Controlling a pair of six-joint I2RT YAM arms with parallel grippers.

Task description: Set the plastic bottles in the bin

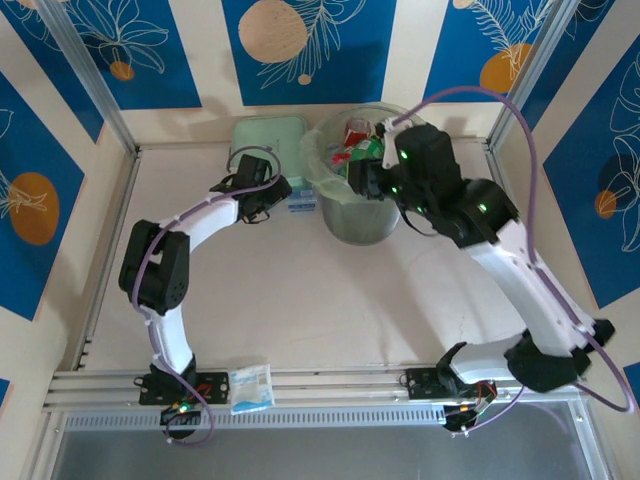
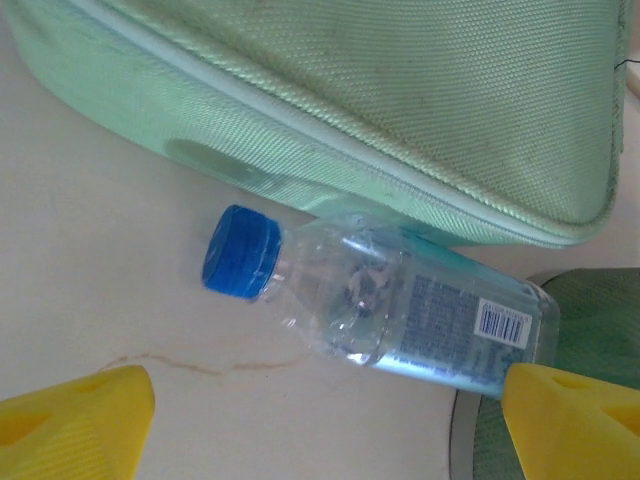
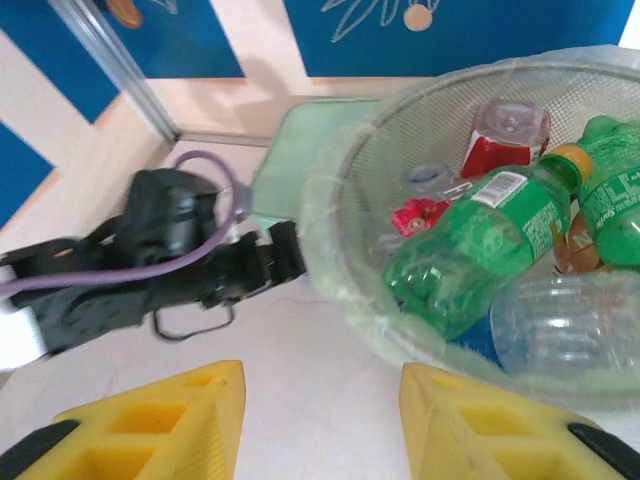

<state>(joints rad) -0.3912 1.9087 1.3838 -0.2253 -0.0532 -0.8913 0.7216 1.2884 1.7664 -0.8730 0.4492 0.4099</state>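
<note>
One clear blue-capped plastic bottle point(image 2: 380, 300) on table point(image 2: 100, 250), just left of round pale green translucent bin point(image 1: 358, 222), against flat pale green box point(image 2: 400, 90). Left tool point(image 2: 330, 420) wide open, empty, facing bottle. Right tool point(image 3: 320, 410) open, empty, at bin rim. Likely fault: round bottle rolls away as tool closes.

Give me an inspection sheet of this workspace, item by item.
Surface: pale table, no spills seen.
Job's things: bin holds several bottles, a green bottle on top; one blue-capped clear bottle lies on the table beside the flat green box and the bin.
Clutter: white-blue packet on the front rail.
Hands: left hand open, facing the loose bottle; right hand open, empty, at the bin.
Cables: purple cable looping off each arm.
Surroundings: blue patterned walls, metal frame.
</note>
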